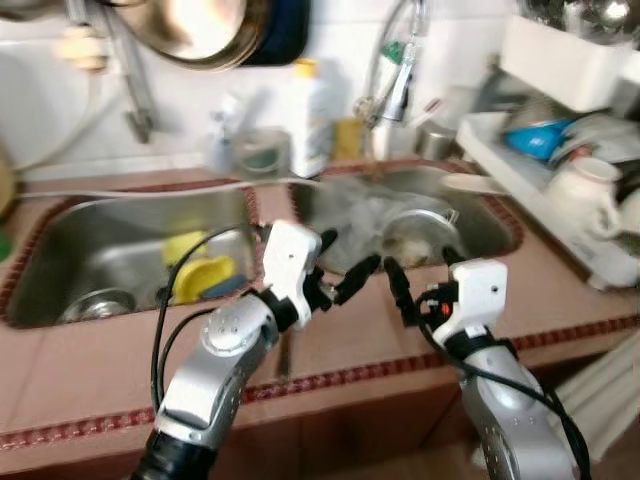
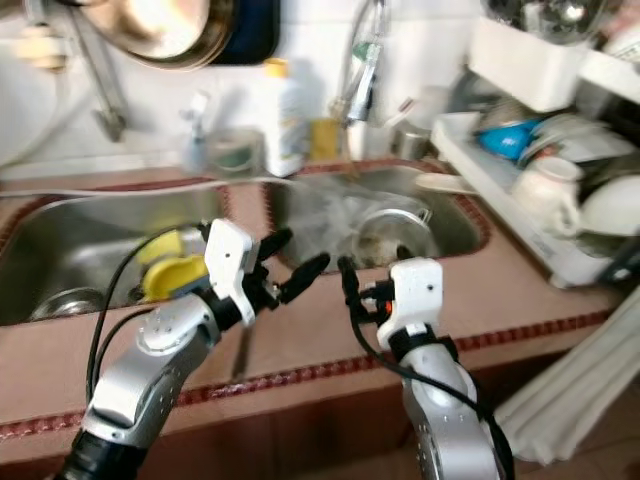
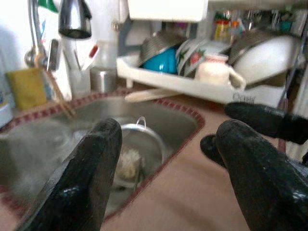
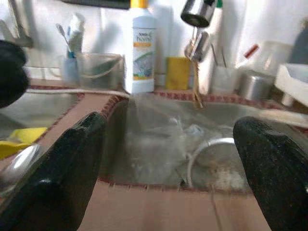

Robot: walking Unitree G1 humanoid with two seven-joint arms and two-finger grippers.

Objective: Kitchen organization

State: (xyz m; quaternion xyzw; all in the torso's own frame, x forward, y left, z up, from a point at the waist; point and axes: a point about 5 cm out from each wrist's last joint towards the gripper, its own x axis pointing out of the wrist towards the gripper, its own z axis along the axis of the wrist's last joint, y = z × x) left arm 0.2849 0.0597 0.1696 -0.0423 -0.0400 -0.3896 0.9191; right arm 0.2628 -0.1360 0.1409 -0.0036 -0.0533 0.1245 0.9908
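Both grippers hover over the brown tiled counter (image 1: 350,340) in front of a double steel sink. My left gripper (image 1: 348,262) is open, its fingers (image 3: 86,178) pointing toward the right basin (image 1: 495,235). My right gripper (image 1: 422,270) is open beside it and holds nothing, with wide-spread fingers (image 4: 62,168). The right basin holds a steel strainer (image 1: 420,235) with something pale inside and crumpled clear plastic (image 1: 365,220). Yellow items (image 1: 200,270) lie in the left basin (image 1: 60,270). A metal utensil (image 1: 285,355) lies on the counter under my left arm.
A faucet (image 1: 395,70) hangs over the right basin. Behind the sinks stand a white soap bottle (image 4: 143,48), a yellow sponge (image 4: 178,72) and small containers. A crowded white dish rack (image 1: 500,160) with a white mug (image 1: 590,195) fills the right side. A pan (image 1: 200,30) hangs on the wall.
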